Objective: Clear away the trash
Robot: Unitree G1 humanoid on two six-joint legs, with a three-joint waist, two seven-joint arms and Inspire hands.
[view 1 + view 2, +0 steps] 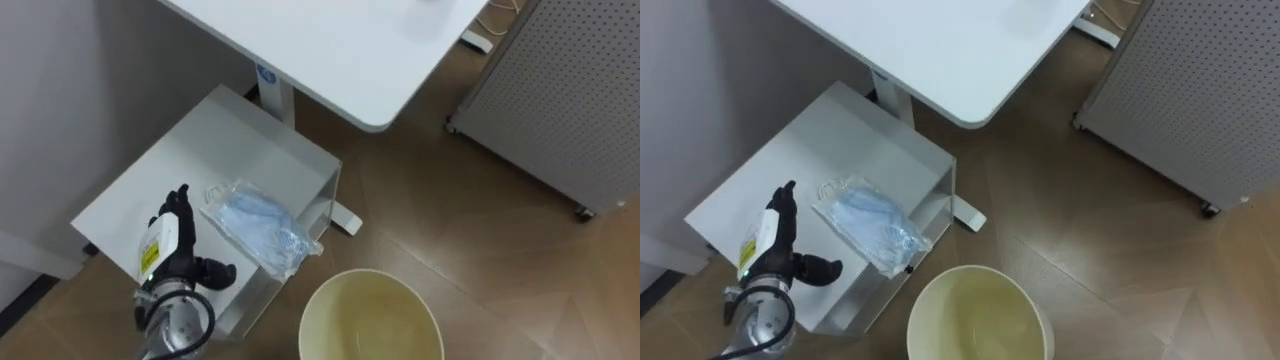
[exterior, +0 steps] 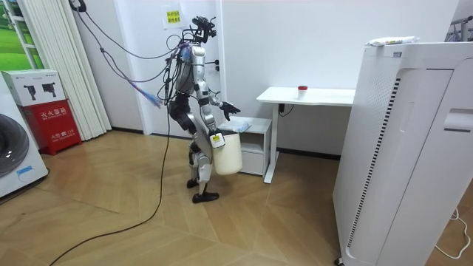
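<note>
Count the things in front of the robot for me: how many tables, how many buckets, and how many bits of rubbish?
Tables: 2, the white desk and the low white stand.
Buckets: 1, the cream bucket in my right hand.
Rubbish: 1, the clear packet with something blue inside, lying on the low white stand.
Total: 4.

Head cams down, room cam afar, share cabinet (image 1: 215, 145)

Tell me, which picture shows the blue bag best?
The left eye view: the clear bag of blue stuff lies whole and close on the low white cabinet, beside the left hand. The right eye view shows it nearly as well. In the room view it is just a small bluish speck on the cabinet.
</note>
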